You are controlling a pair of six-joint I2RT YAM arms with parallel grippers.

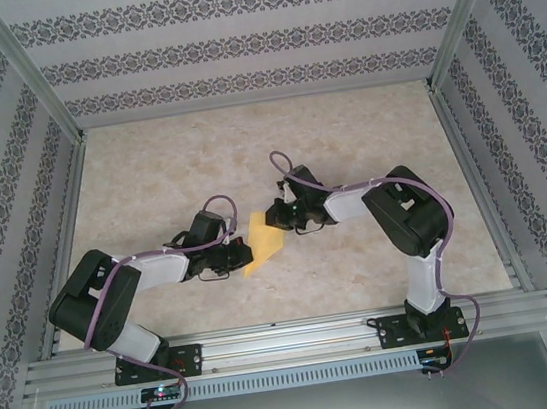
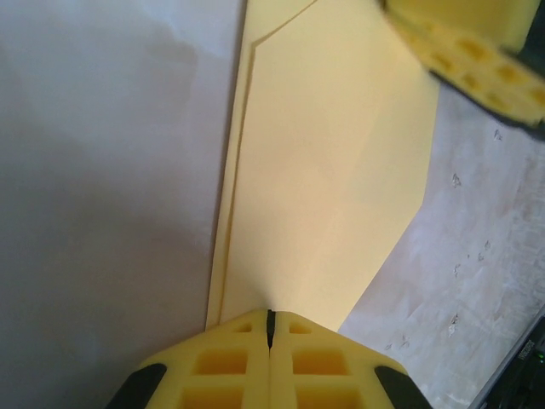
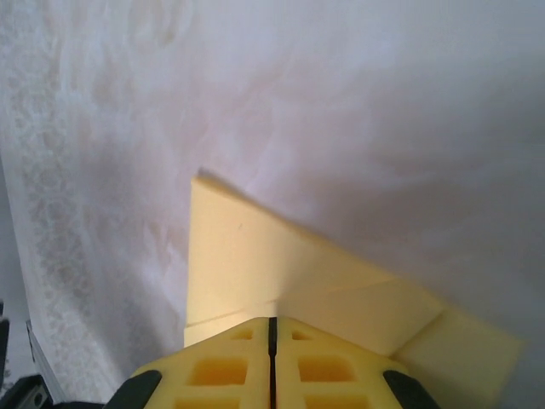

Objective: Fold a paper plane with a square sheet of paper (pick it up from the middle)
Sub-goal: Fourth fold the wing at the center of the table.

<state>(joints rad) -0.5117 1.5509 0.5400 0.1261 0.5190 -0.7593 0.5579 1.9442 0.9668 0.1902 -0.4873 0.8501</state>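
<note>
The yellow sheet of paper (image 1: 262, 244) is at the middle of my workspace, between the two arms, and it is already part-folded. On the left wrist feed I see doubled layers running along its left side and slanted edges at the top and lower right, so the outline is angled rather than square. On the right wrist feed one sharp corner points away from the camera, with a folded flap lying across the near part and a shadow just beyond the corner. I cannot tell whether the underside touches the surface below.

The left gripper (image 1: 234, 258) has the sheet at its lower left end. Its yellow pads (image 2: 230, 365) are pressed together with the paper coming straight out of the seam between them, so it is pinching the sheet. The right gripper (image 1: 280, 220) holds the opposite, upper right end. On its own camera the two pads (image 3: 213, 371) meet along a thin line with the paper clamped in it. On the left wrist feed one of the right gripper's pads is visible, blurred, at the top right corner over the far end of the sheet.

Both arms reach inward from their bases on the aluminium rail (image 1: 291, 335) at the near edge, elbows out to the sides. Under them lies the pale marbled tabletop (image 1: 366, 142), enclosed by patterned wallpaper panels (image 1: 233, 48) on three sides.
</note>
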